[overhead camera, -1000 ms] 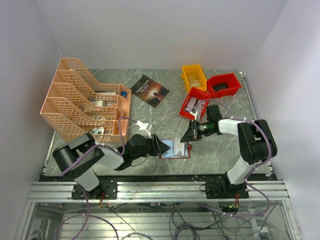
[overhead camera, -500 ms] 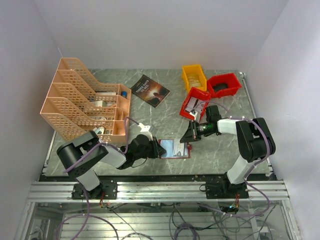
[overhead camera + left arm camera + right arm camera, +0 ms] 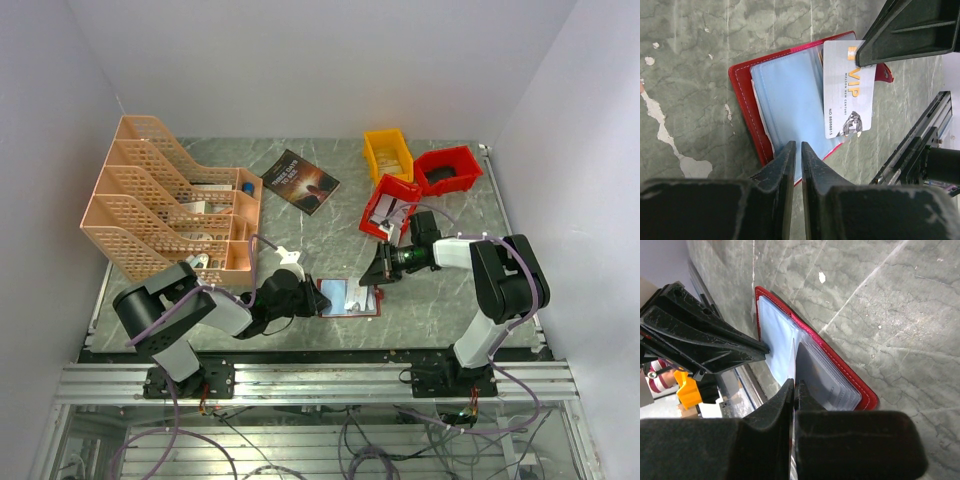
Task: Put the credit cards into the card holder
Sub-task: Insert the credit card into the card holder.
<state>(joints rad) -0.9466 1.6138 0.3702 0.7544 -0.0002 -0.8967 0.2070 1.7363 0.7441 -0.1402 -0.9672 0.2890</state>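
I see L hand (image 3: 796,146) pinching open card holder (image 3: 782,95) pocket edge, lower centre; R hand (image 3: 794,383) pinching credit card (image 3: 846,97) over pockets.

left tool (image 3: 798,145): jaws nearly together | right tool (image 3: 794,382): jaws clamped | both arms low

Top camera: fixed high behind the arm bases, facing down over the whole grey-green marbled table (image 3: 450,300). Wrist cameras: each close to the surface, sighting along its own black fingers (image 3: 780,172) (image 3: 772,407). All three share the open dark red folding card holder (image 3: 350,297) (image 3: 785,100) (image 3: 827,377).
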